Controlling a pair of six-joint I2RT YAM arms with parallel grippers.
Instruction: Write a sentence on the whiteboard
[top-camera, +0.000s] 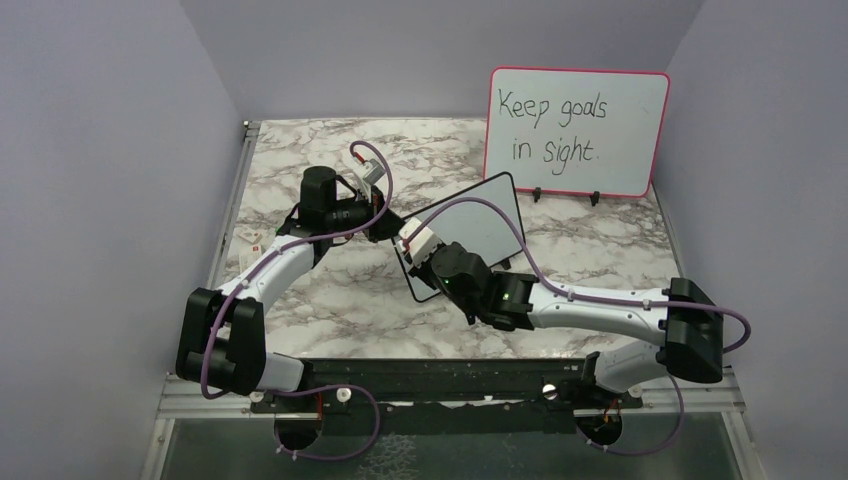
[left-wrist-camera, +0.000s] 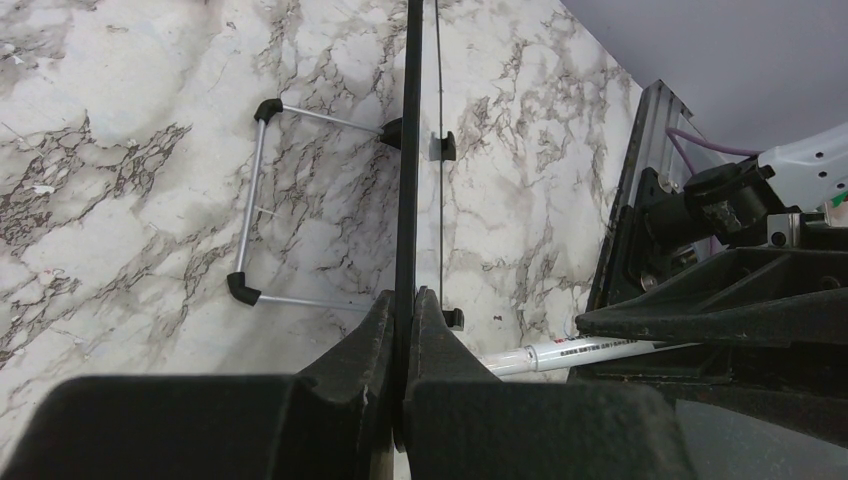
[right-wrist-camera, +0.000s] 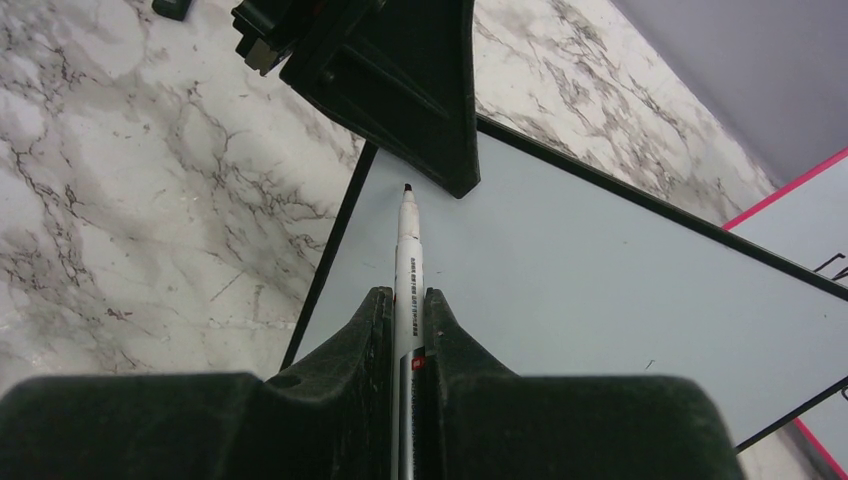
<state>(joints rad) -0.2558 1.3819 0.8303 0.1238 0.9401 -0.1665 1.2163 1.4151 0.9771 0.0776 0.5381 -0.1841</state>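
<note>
The small rectangular whiteboard with a thin black frame and rounded corners (top-camera: 485, 230) stands tilted at the middle of the grey-veined marble counter (top-camera: 330, 300), its pale writing face turned toward the right arm. The left hand (left-wrist-camera: 405, 300) is clenched on the board's frame edge, one finger on each side. The right hand (right-wrist-camera: 405, 295) grips a slim white marker pen with a dark tip (right-wrist-camera: 408, 240), pointing it at the board's face close to the left hand's fingers; whether the tip touches is unclear. Behind, at the counter's far right, a larger pink-framed white board (top-camera: 575, 130) stands upright on its own feet, reading "Keep goals in sight."
</note>
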